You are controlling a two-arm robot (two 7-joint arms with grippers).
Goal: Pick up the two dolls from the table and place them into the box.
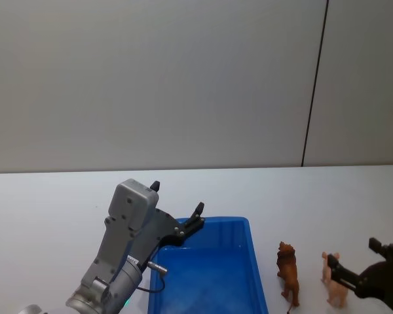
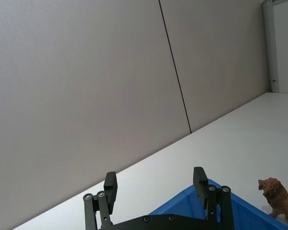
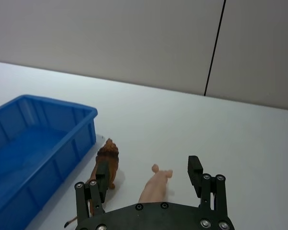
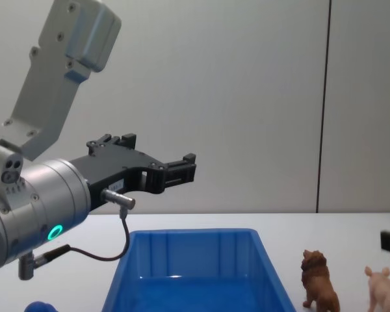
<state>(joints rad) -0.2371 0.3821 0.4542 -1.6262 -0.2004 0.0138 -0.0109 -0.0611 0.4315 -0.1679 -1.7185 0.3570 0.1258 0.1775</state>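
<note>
The left tool point(image 1: 177, 196) hangs raised over the far left corner of the bright blue box point(image 1: 209, 275), its fingers spread wide and holding nothing. The box sits on the white table point(image 1: 52, 203), and both dolls stand upright to its right, facing the far wall: the brown lion point(image 1: 288, 271) just beside the box wall, the pale pink pig point(image 1: 335, 284) a little farther right. The right tool point(image 1: 354, 254) is low at the near right, also wide, its fingers not yet around the pig.
</note>
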